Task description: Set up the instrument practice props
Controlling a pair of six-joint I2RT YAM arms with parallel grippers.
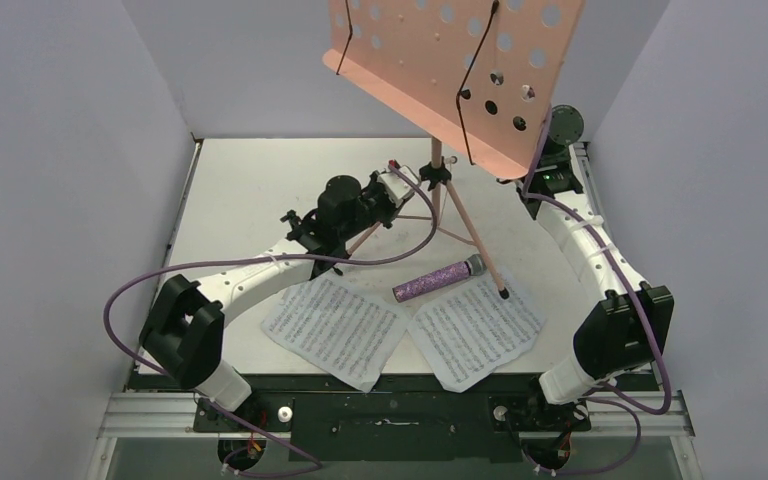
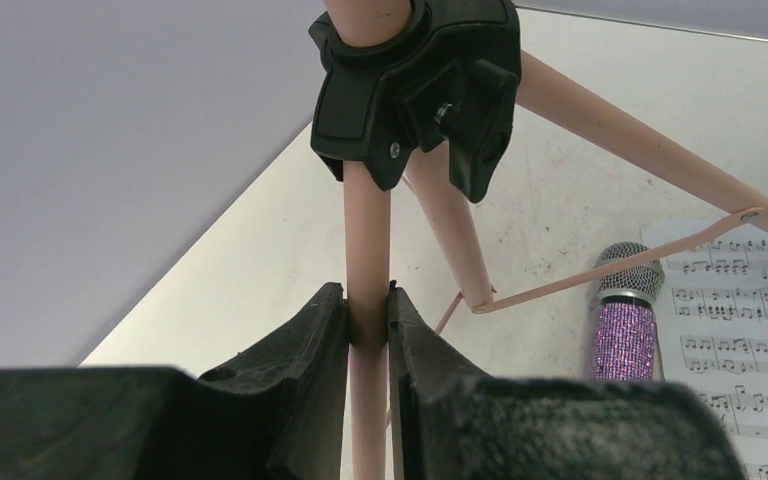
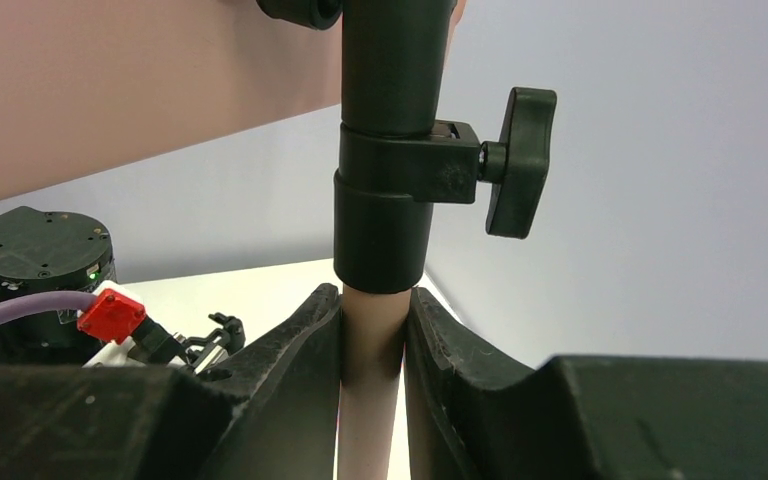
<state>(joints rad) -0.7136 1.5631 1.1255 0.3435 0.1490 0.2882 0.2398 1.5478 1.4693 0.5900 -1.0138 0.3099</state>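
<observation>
The pink perforated music stand point(image 1: 440, 60) stands upright on its tripod legs at the table's middle back. My left gripper point(image 1: 410, 188) is shut on one pink tripod leg point(image 2: 367, 250) just below the black hub point(image 2: 415, 85). My right gripper point(image 3: 372, 335) is shut on the pink pole under a black collar clamp point(image 3: 385, 190); in the top view the stand's desk hides it. The purple glitter microphone point(image 1: 438, 280) lies flat between the legs, also in the left wrist view point(image 2: 625, 325). Two sheet-music pages point(image 1: 335, 328) point(image 1: 475, 328) lie flat in front. A small black shock-mount tripod point(image 1: 298, 222) sits by my left wrist.
One stand foot point(image 1: 503, 294) rests on the right page. Grey walls close in the table point(image 1: 240, 180) on the left, back and right. Purple cables loop beside both arms. The clamp knob point(image 3: 515, 160) sticks out to the right of the pole.
</observation>
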